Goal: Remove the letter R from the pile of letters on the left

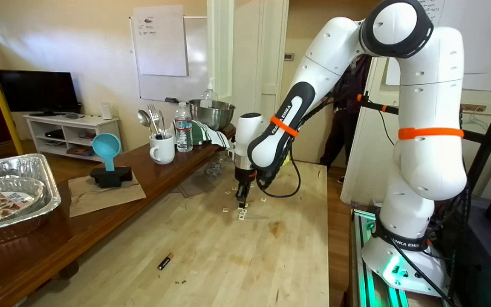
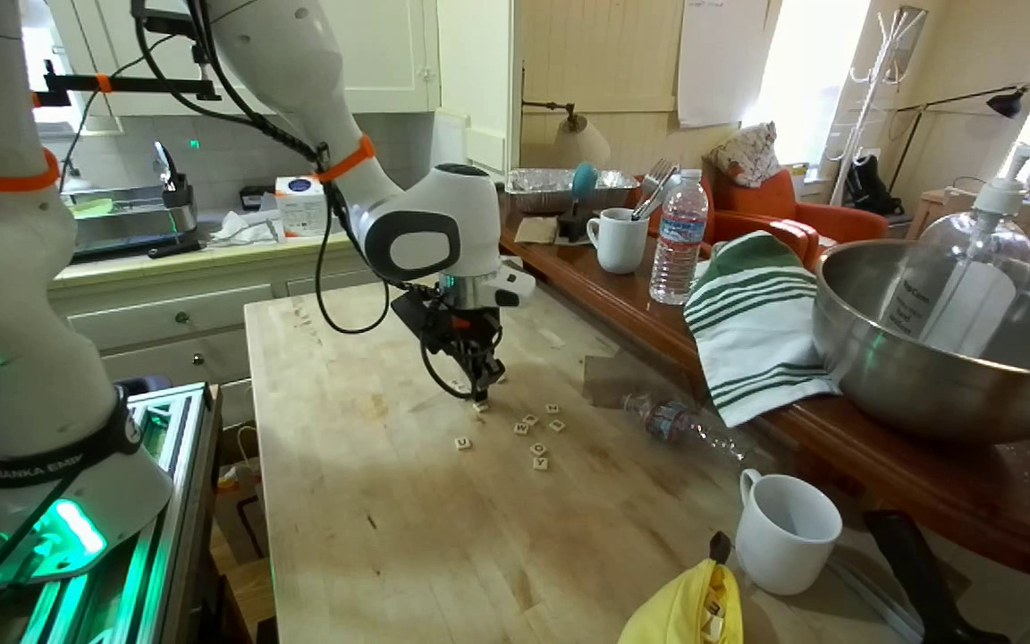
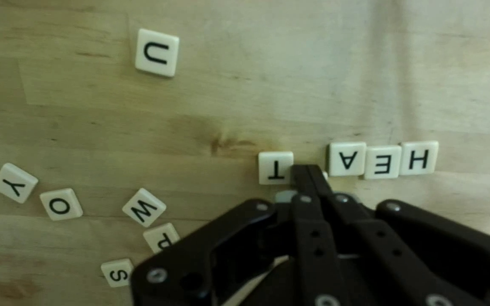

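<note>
At the left of the wrist view lies the pile of letters (image 3: 143, 212), spread loosely on the wooden table (image 3: 79, 106), presumably so that single faces can be read: the Y tile (image 3: 15, 182), the O tile (image 3: 61, 204) just beside it, then the S tile (image 3: 117, 272), the W tile (image 3: 144, 207), the U tile (image 3: 157, 52) well apart from the rest, and near the W a probable P tile (image 3: 161, 238), partly covered by the gripper (image 3: 309, 171). Farther right, the T tile (image 3: 275, 168) ends a row that stands upside down to this camera. Beside it the gripper's fingers are pressed together, tips pointing down at the table, too close to frame a tile; they seem to be pushing or steadying one, not pinching it. At their right edge peeks a pale corner of what is probably the R tile (image 3: 325, 175), its face hidden, so I cannot confirm the letter. The A tile (image 3: 347, 159), the E tile (image 3: 382, 162) and the H tile (image 3: 418, 157) follow, edge to edge or nearly so, the E slightly out of line. Read from the H, the row would spell HEART with that tile in place, which would explain why the fingers sit over this gap: the placement looks done, and what remains is likely nudging the tile straight and lifting away.
</note>
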`<state>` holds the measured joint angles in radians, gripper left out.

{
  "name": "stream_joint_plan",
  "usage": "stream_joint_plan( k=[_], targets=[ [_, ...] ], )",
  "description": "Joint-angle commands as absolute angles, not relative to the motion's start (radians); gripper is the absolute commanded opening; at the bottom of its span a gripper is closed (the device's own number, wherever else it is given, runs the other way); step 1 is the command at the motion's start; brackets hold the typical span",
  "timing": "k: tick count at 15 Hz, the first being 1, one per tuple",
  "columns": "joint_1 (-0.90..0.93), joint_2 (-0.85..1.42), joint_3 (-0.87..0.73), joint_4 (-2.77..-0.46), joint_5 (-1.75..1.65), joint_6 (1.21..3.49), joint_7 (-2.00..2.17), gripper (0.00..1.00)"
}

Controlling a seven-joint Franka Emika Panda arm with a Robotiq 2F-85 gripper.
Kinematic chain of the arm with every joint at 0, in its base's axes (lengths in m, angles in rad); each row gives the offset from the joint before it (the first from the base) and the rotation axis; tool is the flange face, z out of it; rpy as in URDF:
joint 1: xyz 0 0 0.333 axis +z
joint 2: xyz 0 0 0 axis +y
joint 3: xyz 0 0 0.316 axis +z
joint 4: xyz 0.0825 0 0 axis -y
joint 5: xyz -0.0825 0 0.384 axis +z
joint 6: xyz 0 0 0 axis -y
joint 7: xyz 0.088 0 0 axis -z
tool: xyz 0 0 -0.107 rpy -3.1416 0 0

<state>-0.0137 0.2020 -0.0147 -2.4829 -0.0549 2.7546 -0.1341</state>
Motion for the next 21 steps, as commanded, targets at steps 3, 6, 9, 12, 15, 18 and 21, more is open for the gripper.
stream_joint_plan(
  k=[3,6,9,12,15,18,21],
  targets=[
    [-0.031,0.271,0.011,-2.442,-0.017,2.826,-0.157,0.0],
    [-0.02,0.289,-0.016,-2.418,-0.052,2.828,-0.118,0.0],
    [-0.023,0.301,-0.041,-2.396,-0.064,2.827,-0.097,0.0],
    [-0.025,0.312,-0.084,-2.376,-0.091,2.819,-0.063,0.0],
    [-0.023,0.319,-0.136,-2.361,-0.131,2.809,-0.018,0.0],
    [-0.026,0.321,-0.168,-2.354,-0.148,2.802,0.005,0.0],
    [-0.031,0.266,-0.151,-2.394,-0.128,2.798,-0.013,0.0]
  ],
)
